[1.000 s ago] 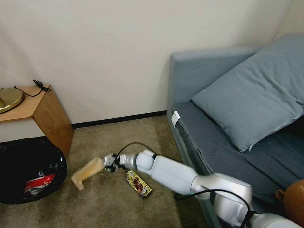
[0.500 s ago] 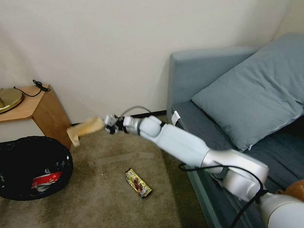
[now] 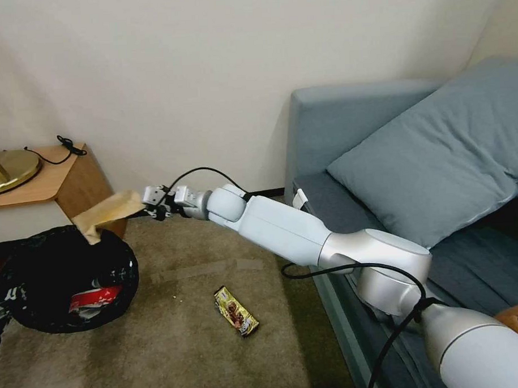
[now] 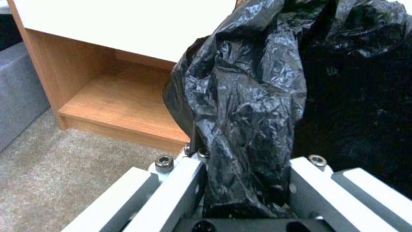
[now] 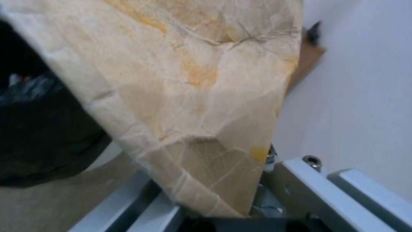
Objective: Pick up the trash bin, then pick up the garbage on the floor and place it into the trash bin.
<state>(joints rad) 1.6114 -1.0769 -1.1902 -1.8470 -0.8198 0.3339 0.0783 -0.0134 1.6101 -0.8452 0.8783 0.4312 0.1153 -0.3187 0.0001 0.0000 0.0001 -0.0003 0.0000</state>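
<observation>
My right hand (image 3: pixel 149 202) reaches out over the carpet, clamped on the tan paper scrap (image 3: pixel 105 213), which hangs above the far rim of the trash bin (image 3: pixel 122 261). The bin sits low at my left, tucked against the wooden table (image 3: pixel 71 183), with a red snack packet (image 3: pixel 91 299) already inside. Open carpet lies between bin and sofa (image 3: pixel 347 128), broken by the candy wrapper (image 3: pixel 236 311) (well apart from both). The left wrist camera adds what the head camera cannot: my left hand (image 4: pixel 244 190) pinches the black liner (image 4: pixel 240 106) bunched between its fingers (image 4: pixel 180 190), the table's open shelf just beyond. From the right wrist, creased paper (image 5: pixel 184 83) fills the grip, wall close alongside.
</observation>
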